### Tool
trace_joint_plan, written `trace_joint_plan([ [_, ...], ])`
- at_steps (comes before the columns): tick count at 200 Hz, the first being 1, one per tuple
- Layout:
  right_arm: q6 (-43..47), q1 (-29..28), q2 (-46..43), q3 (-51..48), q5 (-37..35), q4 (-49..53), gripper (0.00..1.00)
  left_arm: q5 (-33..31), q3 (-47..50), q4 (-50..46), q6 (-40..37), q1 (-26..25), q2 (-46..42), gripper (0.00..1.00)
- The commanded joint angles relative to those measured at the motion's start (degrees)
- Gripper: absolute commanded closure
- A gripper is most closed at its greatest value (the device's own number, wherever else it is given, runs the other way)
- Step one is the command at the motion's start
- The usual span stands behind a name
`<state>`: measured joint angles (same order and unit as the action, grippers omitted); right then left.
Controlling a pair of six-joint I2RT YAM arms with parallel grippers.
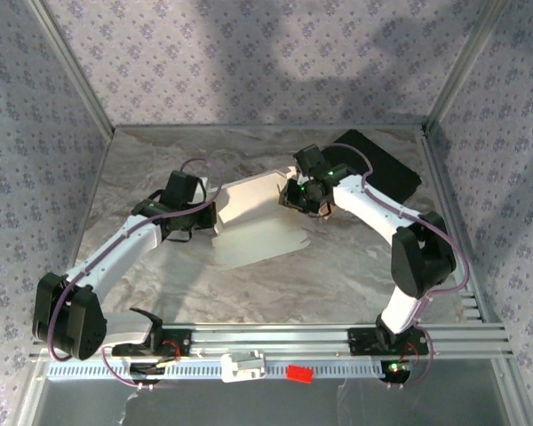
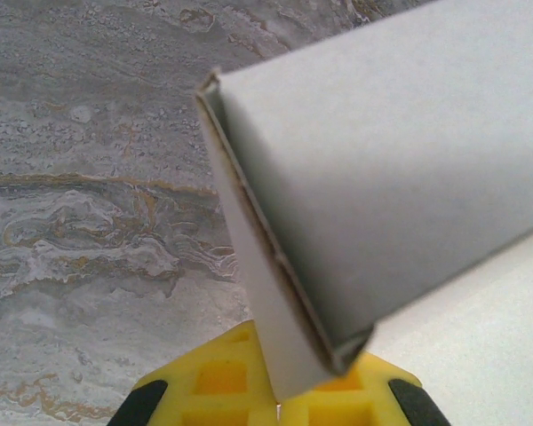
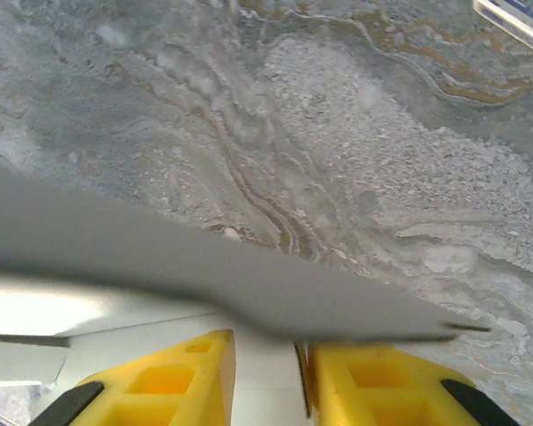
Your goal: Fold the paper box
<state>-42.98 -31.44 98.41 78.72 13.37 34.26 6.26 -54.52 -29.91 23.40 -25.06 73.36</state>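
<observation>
The white paper box (image 1: 258,222) lies partly folded in the middle of the marbled table, one long panel raised. My left gripper (image 1: 215,217) is shut on its left end. In the left wrist view the yellow fingers (image 2: 213,382) pinch a folded double edge of the box (image 2: 382,160). My right gripper (image 1: 295,197) is at the box's right end. Its yellow fingers (image 3: 169,382) stand apart over a white panel, and a thin flap edge stands against the inner face of the right finger. A grey-looking flap (image 3: 204,266) crosses just ahead of the right gripper (image 3: 266,382).
A black rectangular case (image 1: 382,164) lies at the back right, just behind the right arm. A corner of a flat light thing (image 3: 515,16) shows far ahead of the right gripper. Patterned walls (image 1: 35,160) close in the table, and a metal rail (image 1: 338,342) runs along the near edge.
</observation>
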Motion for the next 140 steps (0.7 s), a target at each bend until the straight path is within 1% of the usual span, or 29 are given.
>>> trace_joint_plan([
  [1,1.8,-0.9,0.8,2.3,-1.3,2.7,0.72,2.0,-3.0,0.7,0.0,0.3,0.7,1.00],
  [90,3.7,-4.8,2.4,4.4,-0.4,2.5,0.74,2.4,-4.0,1.5,1.2,0.3,1.1,1.00],
  [108,4.0,-4.9,1.7,4.1,-0.5,2.1,0.74,2.1,-3.9,1.4,1.1,0.3,1.0,1.00],
  [140,5.4,-4.0,1.3,3.7,2.0,1.4,0.71,2.6,-4.1,1.2,0.6,0.3,0.9,1.00],
])
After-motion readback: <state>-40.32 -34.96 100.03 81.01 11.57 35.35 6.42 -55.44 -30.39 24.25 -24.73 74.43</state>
